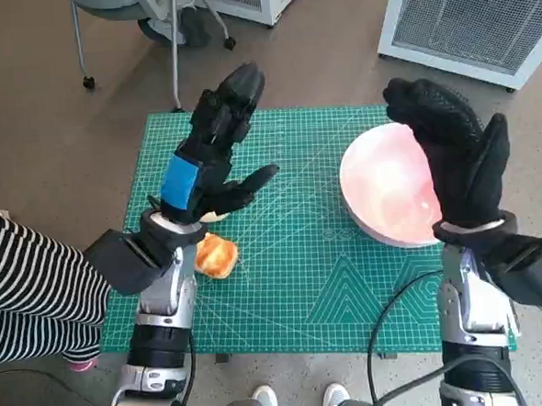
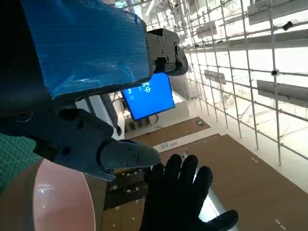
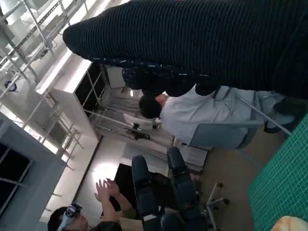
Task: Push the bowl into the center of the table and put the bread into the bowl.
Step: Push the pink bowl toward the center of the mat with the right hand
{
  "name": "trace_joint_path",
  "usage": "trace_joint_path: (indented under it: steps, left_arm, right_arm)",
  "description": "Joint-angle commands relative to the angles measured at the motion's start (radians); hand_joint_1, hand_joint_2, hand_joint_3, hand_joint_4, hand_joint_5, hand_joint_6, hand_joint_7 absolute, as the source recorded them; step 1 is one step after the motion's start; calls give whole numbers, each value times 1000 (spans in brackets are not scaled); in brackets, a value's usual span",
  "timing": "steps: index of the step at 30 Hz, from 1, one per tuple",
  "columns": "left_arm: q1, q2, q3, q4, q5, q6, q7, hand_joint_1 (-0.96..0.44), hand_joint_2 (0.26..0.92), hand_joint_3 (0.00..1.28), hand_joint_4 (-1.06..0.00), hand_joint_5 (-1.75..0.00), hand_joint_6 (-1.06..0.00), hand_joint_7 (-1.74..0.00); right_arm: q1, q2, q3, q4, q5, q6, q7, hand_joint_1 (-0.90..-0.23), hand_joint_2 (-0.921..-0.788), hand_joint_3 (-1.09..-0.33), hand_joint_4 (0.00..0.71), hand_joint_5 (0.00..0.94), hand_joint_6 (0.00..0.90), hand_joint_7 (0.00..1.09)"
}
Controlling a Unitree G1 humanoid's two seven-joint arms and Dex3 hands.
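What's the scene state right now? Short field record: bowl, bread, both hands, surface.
bowl: pink bowl, on the right part of the mat, not centred
bread: bread on the mat, left side, outside the bowl, partly under the left wrist
left hand: left hand raised above the mat, fingers spread, holds nothing
right hand: right hand above the bowl's right edge, fingers apart, holds nothing; contact with the bowl unclear
surface: green cutting mat over the table
task progress: bread not yet in the bowl
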Motion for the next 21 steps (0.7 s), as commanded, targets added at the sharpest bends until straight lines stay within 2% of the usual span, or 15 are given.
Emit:
trace_joint_path:
  steps: [1, 21]
  left_arm:
    - [-1, 6, 7, 4, 4, -16, 9, -431, 921, 290, -115, -20, 1, -436]
    - [-4, 7, 8, 8, 16, -21, 21, -439, 921, 326, -120, -18, 1, -453]
  right_arm:
    - [25, -2, 4, 14, -3, 11, 4, -710, -921, -669, 192, 0, 138, 353]
    - [28, -7, 6, 19, -1, 11, 11, -705, -921, -668, 185, 0, 127, 349]
